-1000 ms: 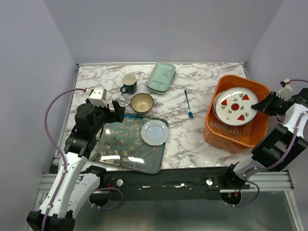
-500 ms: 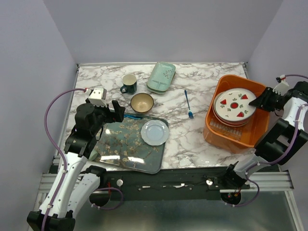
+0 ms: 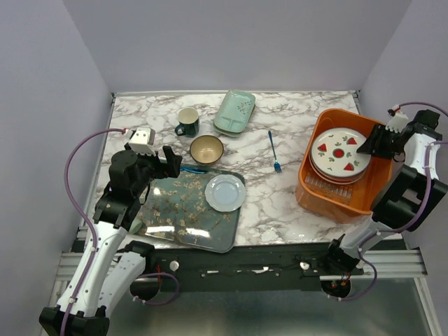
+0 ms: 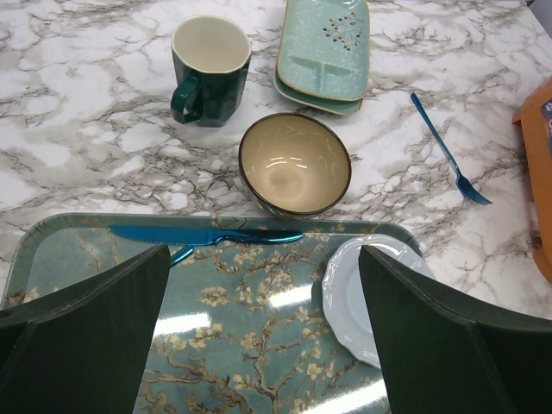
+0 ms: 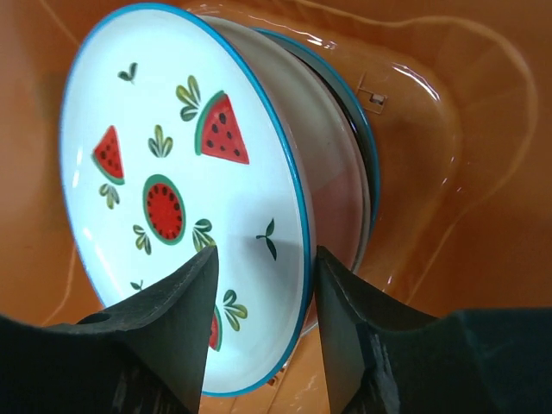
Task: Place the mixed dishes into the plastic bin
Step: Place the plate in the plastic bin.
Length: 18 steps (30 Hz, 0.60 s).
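Observation:
The white plate with red wedges (image 3: 341, 152) lies on top of a stack of plates inside the orange plastic bin (image 3: 329, 206). My right gripper (image 3: 369, 145) is at its right rim. In the right wrist view the plate (image 5: 172, 181) fills the frame, and my right gripper (image 5: 267, 319) straddles its rim with the jaws apart and a gap on the inner side. The dark green mug (image 3: 187, 121), brown bowl (image 3: 206, 149) and mint dish (image 3: 234, 111) stand on the marble. My left gripper (image 3: 170, 162) hangs open over the floral tray (image 3: 175, 217).
A small pale plate (image 3: 225, 192) and a blue knife (image 4: 207, 234) lie on the floral tray (image 4: 241, 345). A blue fork (image 3: 274, 152) lies on the marble between the bowl and the bin. Lower plates (image 5: 345, 164) show behind the top one.
The right gripper has brought the wedge plate down flat onto the stack in the bin and shifted toward the far right rim, its jaws now parted. The left arm has not moved.

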Tool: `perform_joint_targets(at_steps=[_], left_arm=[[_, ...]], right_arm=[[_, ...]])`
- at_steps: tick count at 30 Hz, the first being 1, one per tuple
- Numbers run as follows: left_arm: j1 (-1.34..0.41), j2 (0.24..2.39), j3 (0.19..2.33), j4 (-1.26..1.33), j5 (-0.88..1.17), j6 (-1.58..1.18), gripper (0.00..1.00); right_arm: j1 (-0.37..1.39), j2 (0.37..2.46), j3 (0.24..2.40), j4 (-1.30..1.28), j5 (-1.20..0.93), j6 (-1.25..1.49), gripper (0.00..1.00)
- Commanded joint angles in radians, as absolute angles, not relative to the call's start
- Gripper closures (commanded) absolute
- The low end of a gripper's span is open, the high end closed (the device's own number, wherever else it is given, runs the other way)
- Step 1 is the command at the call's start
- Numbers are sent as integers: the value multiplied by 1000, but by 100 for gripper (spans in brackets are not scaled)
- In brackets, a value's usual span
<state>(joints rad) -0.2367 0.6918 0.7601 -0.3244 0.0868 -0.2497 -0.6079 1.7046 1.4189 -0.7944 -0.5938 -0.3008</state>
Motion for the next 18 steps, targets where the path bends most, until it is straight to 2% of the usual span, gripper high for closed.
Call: perform_joint_targets(at_steps=[1, 18], left_arm=[[-230, 676, 752, -325, 83, -235, 1], [-230, 672, 752, -325, 86, -235, 1]], right_arm=[[-577, 1735, 1453, -784, -519, -324, 43], [-526, 1796, 1462, -767, -442, -331, 39]])
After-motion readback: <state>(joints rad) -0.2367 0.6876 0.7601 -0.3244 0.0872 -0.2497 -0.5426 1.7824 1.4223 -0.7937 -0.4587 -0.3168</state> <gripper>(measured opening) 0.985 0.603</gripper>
